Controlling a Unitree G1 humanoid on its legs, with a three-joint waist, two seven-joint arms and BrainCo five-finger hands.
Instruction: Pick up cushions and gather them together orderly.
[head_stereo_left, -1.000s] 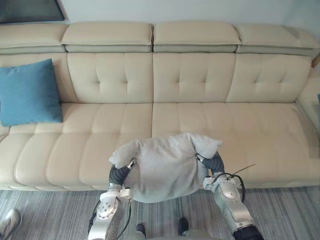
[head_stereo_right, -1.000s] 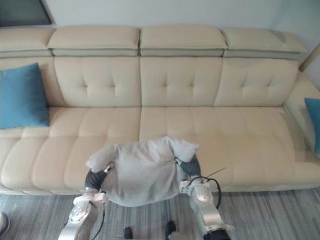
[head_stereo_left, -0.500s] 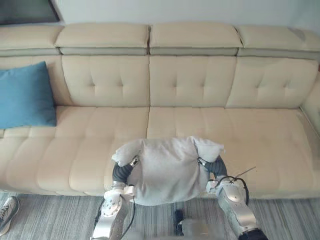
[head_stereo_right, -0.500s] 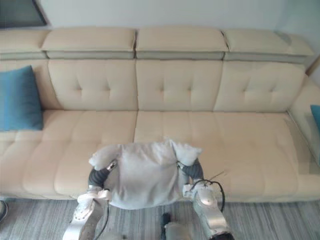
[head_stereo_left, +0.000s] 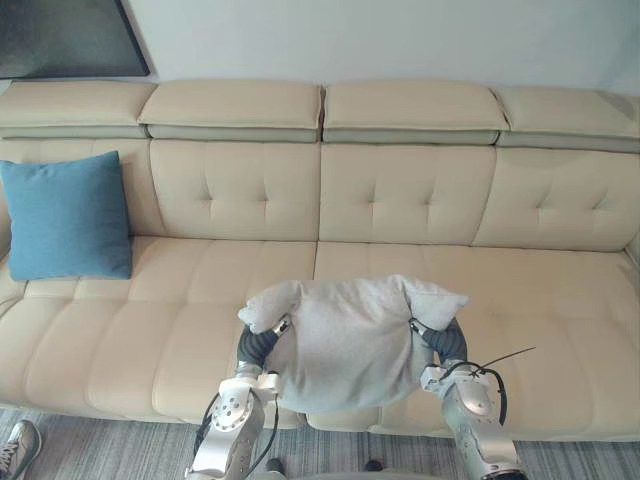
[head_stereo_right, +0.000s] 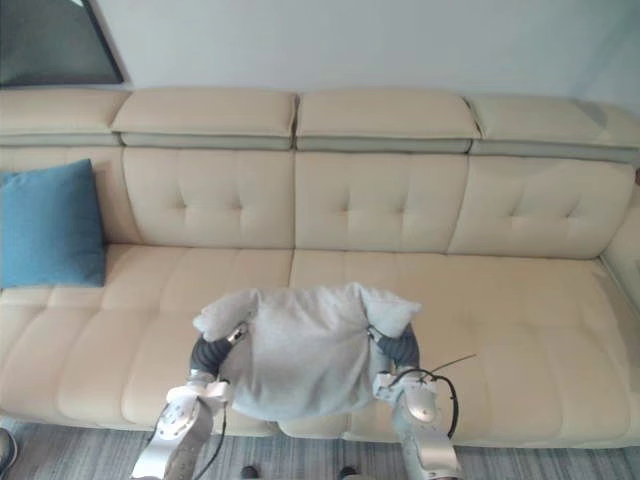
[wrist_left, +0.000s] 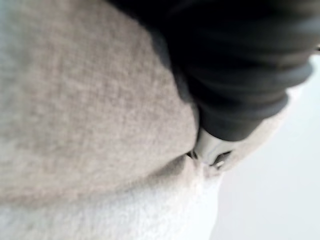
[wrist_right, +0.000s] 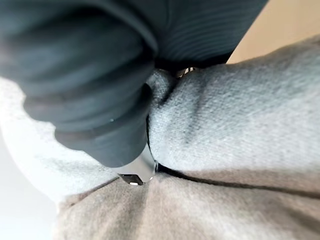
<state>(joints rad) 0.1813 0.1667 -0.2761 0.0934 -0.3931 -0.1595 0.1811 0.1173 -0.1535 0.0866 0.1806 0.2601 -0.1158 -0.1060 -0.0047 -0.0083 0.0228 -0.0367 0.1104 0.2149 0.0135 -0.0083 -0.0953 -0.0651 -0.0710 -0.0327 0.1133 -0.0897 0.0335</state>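
Observation:
I hold a grey cushion (head_stereo_left: 345, 340) between both hands, over the front of the sofa seat near the middle. My left hand (head_stereo_left: 258, 345) grips its left side and my right hand (head_stereo_left: 445, 342) its right side, just below the upper corners. In the left wrist view the left hand (wrist_left: 240, 75) has a silver finger dug into the grey cloth (wrist_left: 75, 100). The right wrist view has the right hand (wrist_right: 100, 75) pinching a fold of the cushion (wrist_right: 240, 125). A blue cushion (head_stereo_left: 65, 215) leans upright against the backrest at the sofa's far left.
The long cream sofa (head_stereo_left: 400, 200) spans the view, its seat bare between the blue cushion and the right end. A dark panel (head_stereo_left: 70, 35) hangs on the wall at the upper left. A person's shoe (head_stereo_left: 15, 450) stands on the grey carpet at the lower left.
The whole view has shifted, so the camera moved. Both hands keep their hold, and the grey cushion now hangs over the seat's front part rather than over its edge.

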